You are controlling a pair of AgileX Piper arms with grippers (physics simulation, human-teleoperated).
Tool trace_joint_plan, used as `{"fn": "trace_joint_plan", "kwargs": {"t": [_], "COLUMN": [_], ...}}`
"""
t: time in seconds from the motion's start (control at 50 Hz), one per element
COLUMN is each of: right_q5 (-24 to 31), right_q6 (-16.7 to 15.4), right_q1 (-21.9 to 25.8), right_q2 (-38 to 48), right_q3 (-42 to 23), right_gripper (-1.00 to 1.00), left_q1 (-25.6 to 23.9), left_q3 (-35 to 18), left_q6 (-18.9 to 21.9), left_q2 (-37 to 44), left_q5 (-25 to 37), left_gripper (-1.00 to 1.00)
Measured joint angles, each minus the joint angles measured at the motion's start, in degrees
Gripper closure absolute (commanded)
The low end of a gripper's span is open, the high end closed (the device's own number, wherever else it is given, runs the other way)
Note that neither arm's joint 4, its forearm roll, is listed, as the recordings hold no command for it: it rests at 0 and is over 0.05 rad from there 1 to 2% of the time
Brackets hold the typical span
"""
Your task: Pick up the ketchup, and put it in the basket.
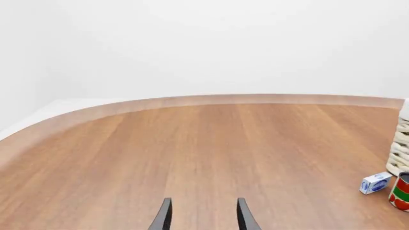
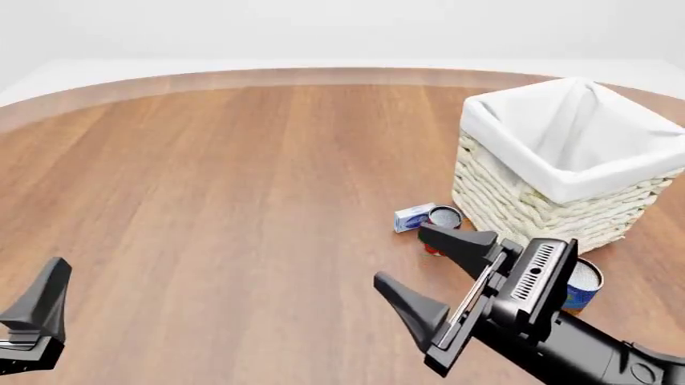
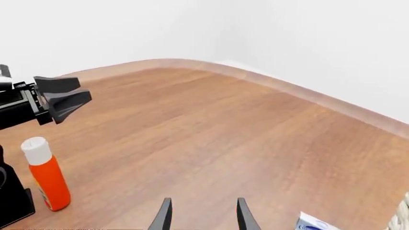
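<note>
The ketchup point(image 3: 49, 178), an orange-red bottle with a white cap, stands upright on the wooden table and shows only in the right wrist view, close to a dark part of the left arm. The basket point(image 2: 535, 200), cream wicker with a white liner, stands at the right of the front view. My right gripper point(image 2: 399, 254) hovers open and empty in front of the basket, aimed left toward the ketchup. My left gripper point(image 1: 203, 214) is open and empty at the near left, also seen from the right wrist as the left gripper point(image 3: 82, 91) above the ketchup.
A small blue-and-white box point(image 2: 412, 217) and a dark-topped can point(image 2: 444, 216) lie at the basket's near-left corner. A blue-and-yellow can point(image 2: 586, 287) stands behind my right wrist. A red can point(image 1: 401, 192) shows beside the basket point(image 1: 401, 143) in the left wrist view.
</note>
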Motion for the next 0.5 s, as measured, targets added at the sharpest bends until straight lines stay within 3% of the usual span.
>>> {"fn": "trace_joint_plan", "kwargs": {"t": [0.5], "right_q5": [-3.2], "right_q6": [0.5], "right_q1": [1.7], "right_q2": [5.6], "right_q3": [-1.6], "right_gripper": [-1.0], "left_q1": [0.0], "left_q3": [0.0], "left_q6": [0.0], "left_q2": [0.0], "left_q5": [0.0], "left_gripper": [-1.0]}}
